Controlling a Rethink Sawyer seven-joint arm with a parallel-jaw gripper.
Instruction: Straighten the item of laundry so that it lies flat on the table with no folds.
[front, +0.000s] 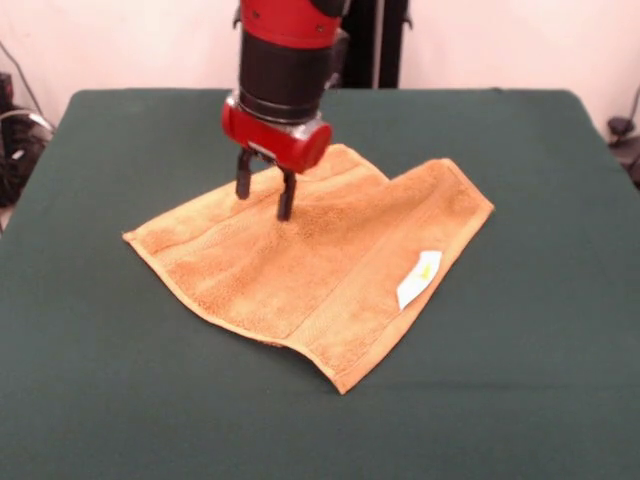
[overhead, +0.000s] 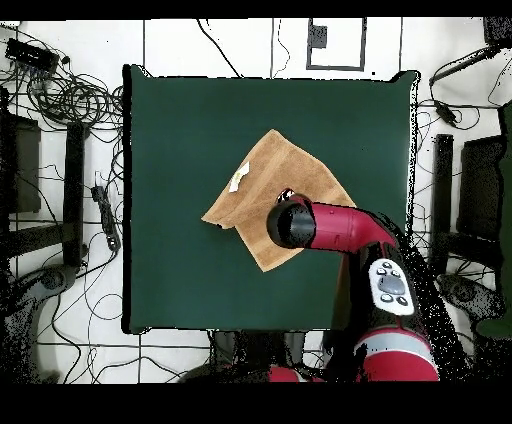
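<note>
The orange-tan towel (front: 330, 265) lies spread on the dark green table (front: 110, 390), near the middle. Its far edge has a notch where one part laps over another, and the surface ripples along the woven band. The white label (front: 419, 278) sits at the towel's right edge. My gripper (front: 265, 194) is open, fingers pointing down over the towel's far left part, tips at or just above the cloth, holding nothing. In the overhead view the towel (overhead: 262, 185) and its label (overhead: 238, 180) show on the table (overhead: 170, 110); the red arm (overhead: 335, 226) covers the towel's near-base part and hides the gripper.
Green cloth surrounds the towel on all sides. Cables (overhead: 60, 95) and black stands (overhead: 75, 190) lie on the floor around the table. The robot's base (overhead: 395, 350) stands at the table's edge.
</note>
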